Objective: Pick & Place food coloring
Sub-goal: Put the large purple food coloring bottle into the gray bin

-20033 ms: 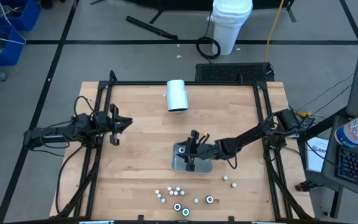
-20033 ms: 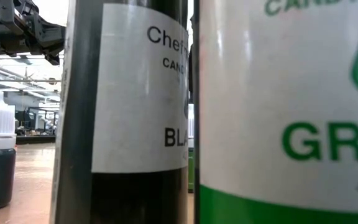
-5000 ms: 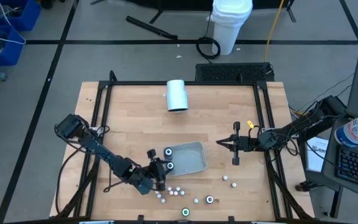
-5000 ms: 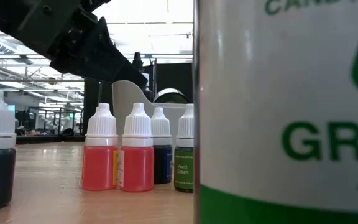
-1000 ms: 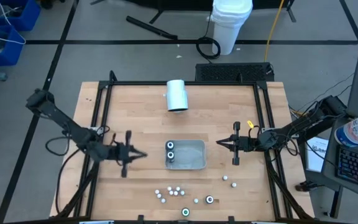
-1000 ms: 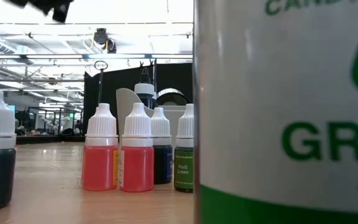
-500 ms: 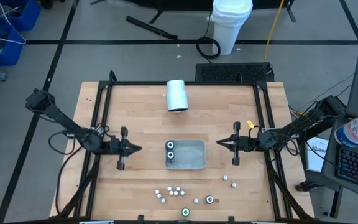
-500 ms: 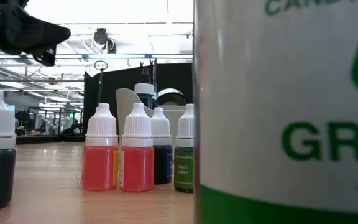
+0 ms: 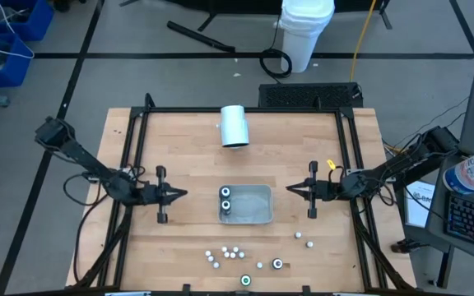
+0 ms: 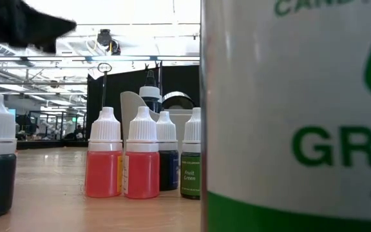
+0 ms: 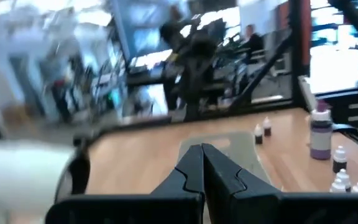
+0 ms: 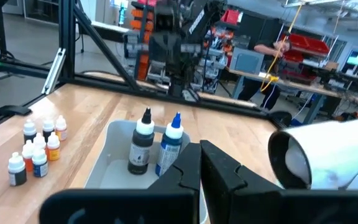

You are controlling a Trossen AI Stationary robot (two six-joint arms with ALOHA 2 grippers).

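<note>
Two food coloring bottles (image 9: pixel 225 199) stood upright in my grey tray (image 9: pixel 257 215). Left gripper (image 9: pixel 176 195) had retreated leftward, fingers closed, empty; right gripper (image 9: pixel 293 189) likewise closed, retreated rightward.

Robotics lab or workshop, open-plan industrial hall. Wooden butcher-block surface (image 9: pixel 196 156) sits inside a black metal frame (image 9: pixel 245 110) on a grey floor marked with dark tape lines (image 9: pixel 138 55). White bucket (image 9: pixel 307 33) and loose cables beyond the far edge; blue parts bins (image 9: pixel 6 33) at one corner; a keyboard (image 9: pixel 471 218) on a side desk. Low view shows high ceiling with strip lights (image 10: pixel 134 61). Right wrist view: more workbenches, a red tool chest (image 12: pixel 306 45), a person (image 12: pixel 275 53) at a desk.
</note>
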